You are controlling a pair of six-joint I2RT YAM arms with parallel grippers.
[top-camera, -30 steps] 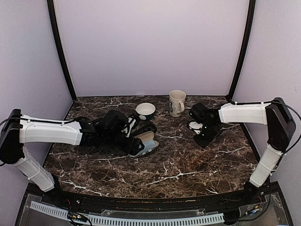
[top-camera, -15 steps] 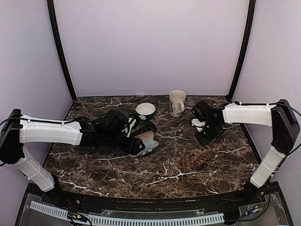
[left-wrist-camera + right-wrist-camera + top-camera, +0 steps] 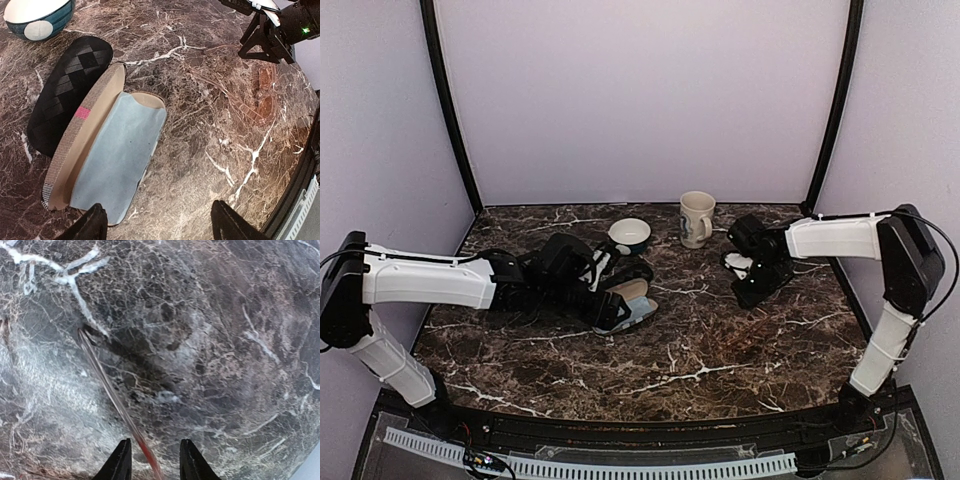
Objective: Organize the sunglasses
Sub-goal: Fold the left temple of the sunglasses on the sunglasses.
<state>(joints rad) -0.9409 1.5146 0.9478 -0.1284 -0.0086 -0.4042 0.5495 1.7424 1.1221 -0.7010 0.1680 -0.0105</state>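
From above, the left gripper [image 3: 602, 302] is hovering right at the open striped case [image 3: 634, 304], while the right gripper [image 3: 752, 288] is working low over the table well to the right of the case. It has drifted only slightly in the last second, and the sunglasses are too faint to pick out here. In the left wrist view, the left gripper's jaws are standing wide over the near end of the case, holding nothing. The sunglasses [image 3: 265, 77] are lying flat on the marble, well right of the case, toward the right gripper. In the right wrist view, the jaws, shut a second ago, are now standing narrowly apart, with one temple [image 3: 115, 396] running between the fingers [image 3: 120, 462] unpinched. That is probably signalling a released or missed grip, leaving the sunglasses outside the case.
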